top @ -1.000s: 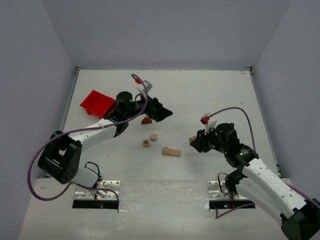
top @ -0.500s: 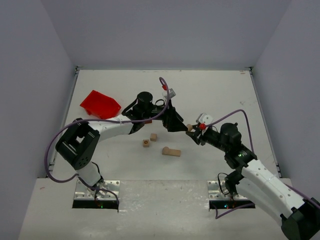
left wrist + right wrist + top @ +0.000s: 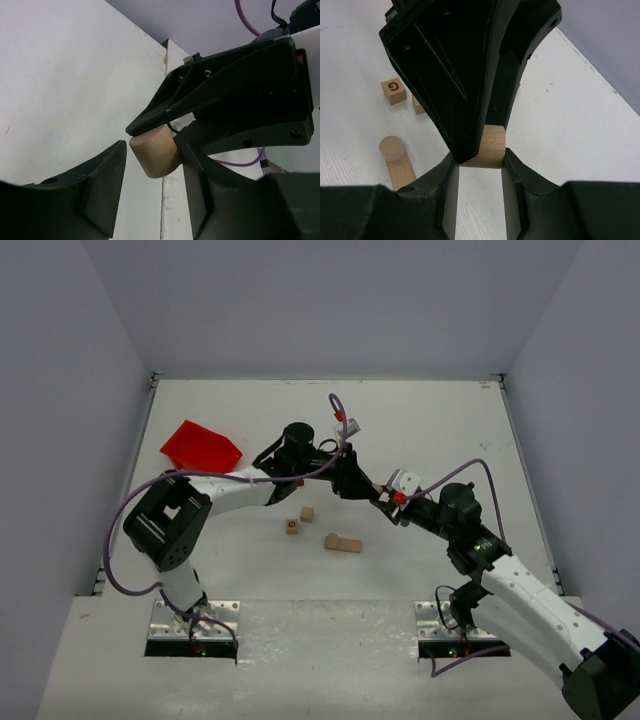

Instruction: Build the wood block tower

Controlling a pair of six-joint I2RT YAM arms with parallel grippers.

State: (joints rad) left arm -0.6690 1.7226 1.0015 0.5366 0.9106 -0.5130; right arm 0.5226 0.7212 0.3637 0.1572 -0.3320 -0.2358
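Above the middle of the table my two grippers meet tip to tip. The right gripper (image 3: 388,502) (image 3: 479,159) is shut on a pale wood block (image 3: 491,147) with one rounded side. The left gripper (image 3: 370,490) (image 3: 152,150) has its jaws on either side of that same block (image 3: 154,157). One left finger touches the block, and a gap shows between the block and the other finger. On the table lie a tan plank with a round peg on it (image 3: 343,543) (image 3: 397,160), a lettered cube (image 3: 292,526) (image 3: 393,91) and a plain cube (image 3: 307,513).
A bright red bin (image 3: 200,447) sits at the back left. The left arm stretches across the table's middle, behind the loose cubes and plank. Grey walls close off the table's left, right and far sides.
The left arm swung right to the right gripper, and its jaws narrowed around the block. The right gripper carried the block left and up to meet it.
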